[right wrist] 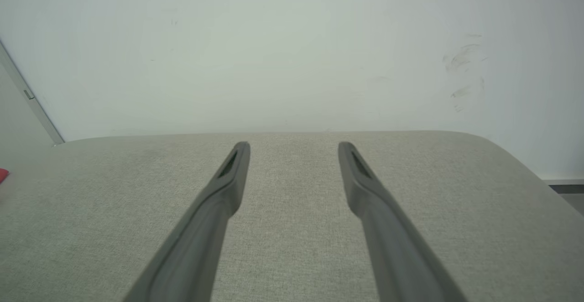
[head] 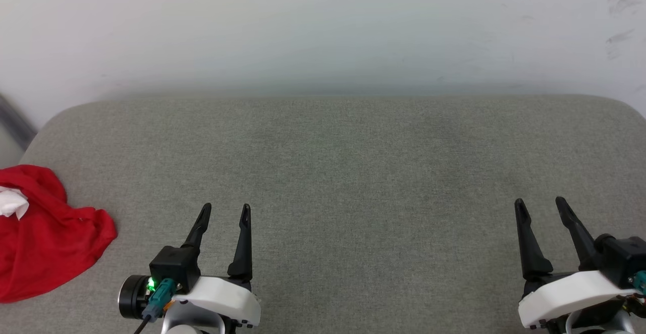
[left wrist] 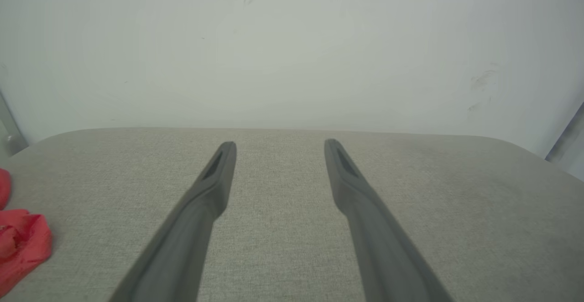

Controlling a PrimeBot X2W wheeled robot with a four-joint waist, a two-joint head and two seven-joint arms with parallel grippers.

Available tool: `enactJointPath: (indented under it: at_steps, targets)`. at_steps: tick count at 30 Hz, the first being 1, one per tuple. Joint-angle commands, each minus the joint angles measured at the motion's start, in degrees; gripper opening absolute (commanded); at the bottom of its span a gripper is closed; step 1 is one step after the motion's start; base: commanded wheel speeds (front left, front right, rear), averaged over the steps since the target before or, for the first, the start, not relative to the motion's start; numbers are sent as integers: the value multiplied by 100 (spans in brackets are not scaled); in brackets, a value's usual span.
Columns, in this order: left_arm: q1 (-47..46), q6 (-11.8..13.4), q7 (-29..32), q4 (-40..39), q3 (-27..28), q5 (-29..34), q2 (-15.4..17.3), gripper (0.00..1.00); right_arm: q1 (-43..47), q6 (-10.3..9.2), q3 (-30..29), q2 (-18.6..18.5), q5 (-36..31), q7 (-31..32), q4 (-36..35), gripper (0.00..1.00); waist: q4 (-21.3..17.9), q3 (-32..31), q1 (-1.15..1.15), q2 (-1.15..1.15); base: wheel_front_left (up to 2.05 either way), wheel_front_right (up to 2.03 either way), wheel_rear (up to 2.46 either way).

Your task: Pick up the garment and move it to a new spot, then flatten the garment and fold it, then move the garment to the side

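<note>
Two grippers, head view: the left gripper (head: 225, 208) sits at the lower left and the right gripper (head: 540, 202) at the lower right, both over the grey padded surface (head: 323, 172), fingers pointing toward the pale wall (head: 323, 31)
Jaw state, head view: both pairs of dark fingers stand spread, with bare fabric between them and nothing held
Garment, head view: the red garment (head: 45, 238) lies crumpled at the left edge of the padded surface, a white patch on its upper left; the picture edge cuts it off, and it is near the left gripper but apart from it, well apart from the right gripper
Left wrist view, fingers: the left gripper (left wrist: 280, 143) is spread wide and empty, the padded surface (left wrist: 479, 201) behind it
Left wrist view, garment: a bunched red fold of the garment (left wrist: 23, 242) rests at the lower left edge, clear of the fingers
Left wrist view, wall: faint scuff marks (left wrist: 483, 80) on the right
Right wrist view, fingers: the right gripper (right wrist: 294, 145) is likewise spread and empty over the padded surface (right wrist: 91, 210)
Right wrist view, garment: a small blurred red sliver of the garment (right wrist: 2, 175) at the far left edge
Right wrist view, wall: scuff marks (right wrist: 461, 60) at the upper right
</note>
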Motion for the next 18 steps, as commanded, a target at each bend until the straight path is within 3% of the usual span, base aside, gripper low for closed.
enactJointPath:
  at_steps: [1,18]
  targets:
    - [-96,12,-51,-14,-24,114,17,100,73,-2,-1,17,-98,-30,-58,100,2,1,0,0,0,0,0]
    - [-129,35,-223,189,-28,296,-42,100,148,-2,-68,19,-582,-153,-122,100,126,-8,0,0,0,0,0]
